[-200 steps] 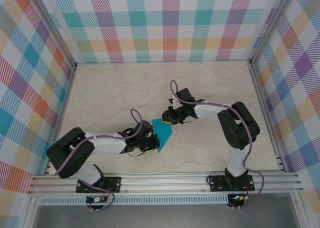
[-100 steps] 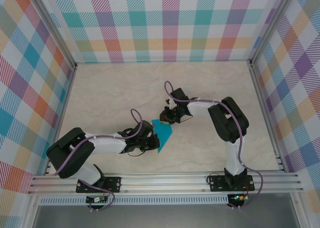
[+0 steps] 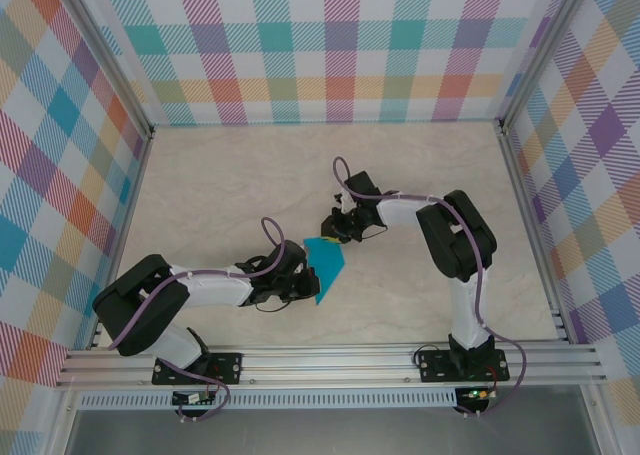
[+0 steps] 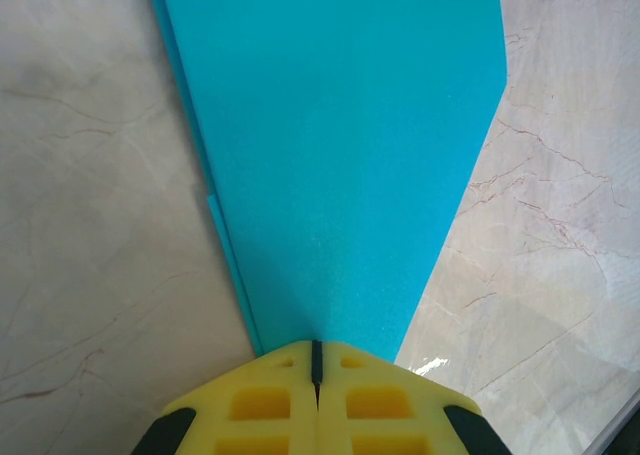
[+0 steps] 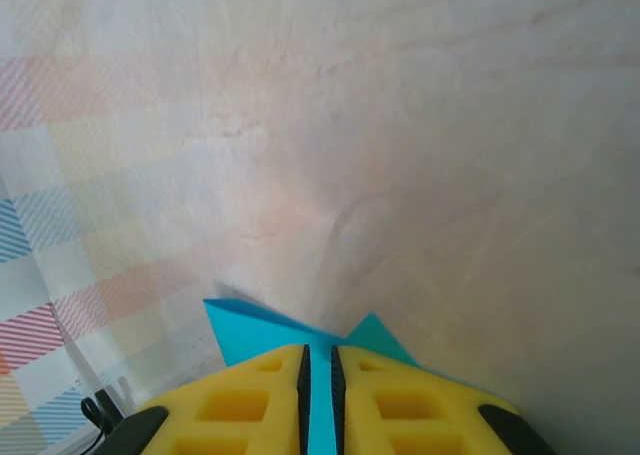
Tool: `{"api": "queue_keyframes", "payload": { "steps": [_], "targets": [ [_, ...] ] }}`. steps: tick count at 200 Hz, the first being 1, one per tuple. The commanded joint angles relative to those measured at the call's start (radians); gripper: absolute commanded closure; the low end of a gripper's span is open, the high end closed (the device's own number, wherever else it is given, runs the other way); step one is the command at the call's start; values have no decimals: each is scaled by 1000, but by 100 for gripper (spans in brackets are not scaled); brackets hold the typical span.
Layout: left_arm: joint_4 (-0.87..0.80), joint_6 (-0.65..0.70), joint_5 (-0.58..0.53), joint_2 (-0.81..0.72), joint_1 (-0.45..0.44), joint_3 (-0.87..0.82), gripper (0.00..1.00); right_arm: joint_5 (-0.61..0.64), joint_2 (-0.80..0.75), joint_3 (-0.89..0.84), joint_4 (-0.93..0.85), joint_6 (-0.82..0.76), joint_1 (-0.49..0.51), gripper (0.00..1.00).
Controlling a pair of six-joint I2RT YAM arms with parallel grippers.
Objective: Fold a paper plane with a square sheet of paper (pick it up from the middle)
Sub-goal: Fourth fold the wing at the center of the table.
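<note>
Pinch nearest me: my left gripper [image 4: 316, 360] is closed tight on the narrow tail of the paper plane [image 4: 340, 155], which lies mid-table. At its 1 o'clock, my right gripper [image 5: 318, 375], clamped on the far corner, has edged toward 9 o'clock, probably tensioning the crease.

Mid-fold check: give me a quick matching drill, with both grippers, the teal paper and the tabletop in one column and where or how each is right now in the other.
Things:
1. left gripper
2. right gripper
3. teal paper
4. tabletop

States:
A. marbled beige
B. shut on the paper's far, wide end
C. partly folded, tapering to a point
D. shut on the paper's near, narrow tip

Pairs: 1-D, 2-B, 3-C, 4-A
</note>
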Motion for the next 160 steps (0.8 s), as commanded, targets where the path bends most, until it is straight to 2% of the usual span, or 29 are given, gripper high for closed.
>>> {"api": "queue_keyframes", "payload": {
  "steps": [1, 38, 81, 129, 160],
  "targets": [
    [-242, 25, -27, 59, -9, -62, 100, 93, 30, 6, 12, -40, -37, 83],
    [-246, 52, -10, 59, -8, -56, 100, 87, 33, 34, -19, -46, -64, 83],
    [-307, 123, 9, 36, -9, -38, 100, 98, -113, 9, -72, -73, -66, 82],
    [-359, 172, 40, -38, -8, -53, 100, 22, -305, -161, 4, -23, -51, 82],
    [-371, 193, 50, -78, -7, -68, 100, -32, -335, -244, 80, 42, 32, 83]
  ]
}}
